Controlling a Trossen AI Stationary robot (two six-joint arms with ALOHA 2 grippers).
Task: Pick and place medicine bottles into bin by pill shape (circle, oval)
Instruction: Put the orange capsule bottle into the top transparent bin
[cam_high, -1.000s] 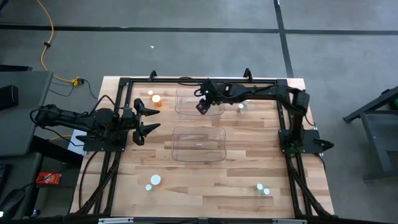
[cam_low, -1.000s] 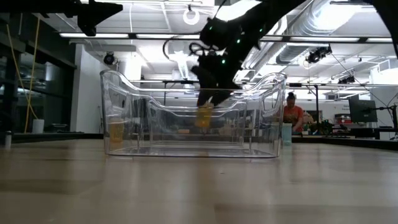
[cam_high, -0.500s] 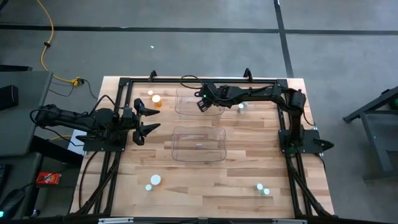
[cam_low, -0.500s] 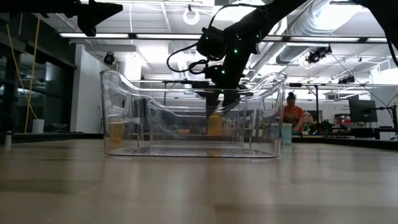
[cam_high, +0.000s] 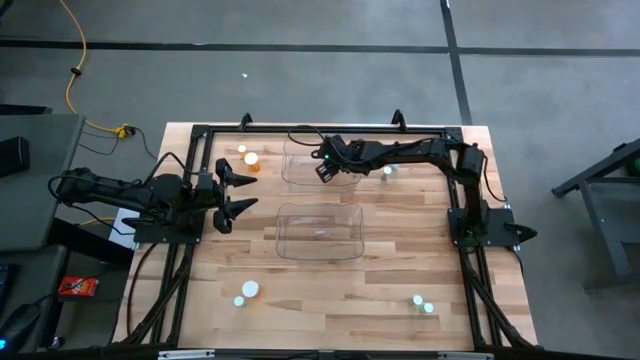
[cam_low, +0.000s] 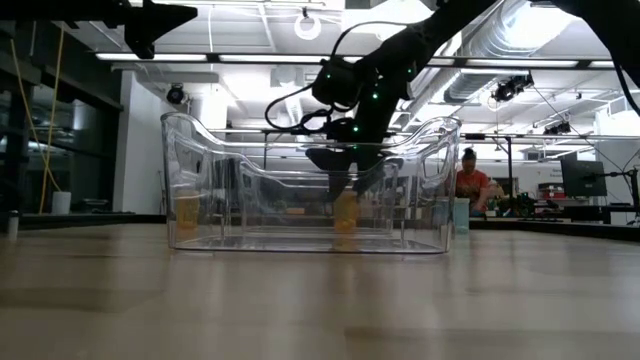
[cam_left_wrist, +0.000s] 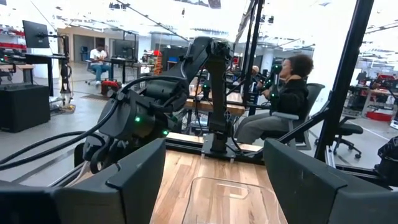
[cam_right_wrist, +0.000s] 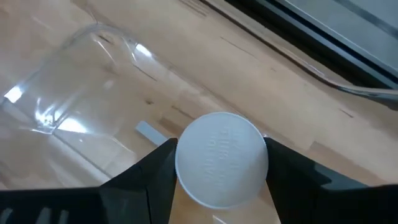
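Inside the far clear plastic bin (cam_high: 318, 165), the right hand (cam_high: 326, 169) has a small translucent orange medicine bottle with a white cap (cam_right_wrist: 222, 158) pinched between its two dark fingers (cam_right_wrist: 153, 176), so it's closed on the bottle. Bottle stands upright, long axis vertical, cap facing straight up at the wrist camera. From table height the orange body (cam_low: 345, 211) sits low in the bin, at or just above the floor, can't tell if it's actually touching.

Left hand (cam_high: 237, 191) is parked over at the left side of the wooden tabletop (cam_high: 400, 260), fingers spread wide open, holding nothing, pointing toward the bins.

Second clear bin (cam_high: 319, 231) sits nearer the middle of the tabletop. Other bottles are scattered around: an orange one with a white cap (cam_high: 250, 160) just left of the far bin, a pale one (cam_high: 387, 171) just to its right beside the right arm, two white-capped (cam_high: 248, 290) near the front left, and a pale pair (cam_high: 423, 303) touching or nearly so at the front right
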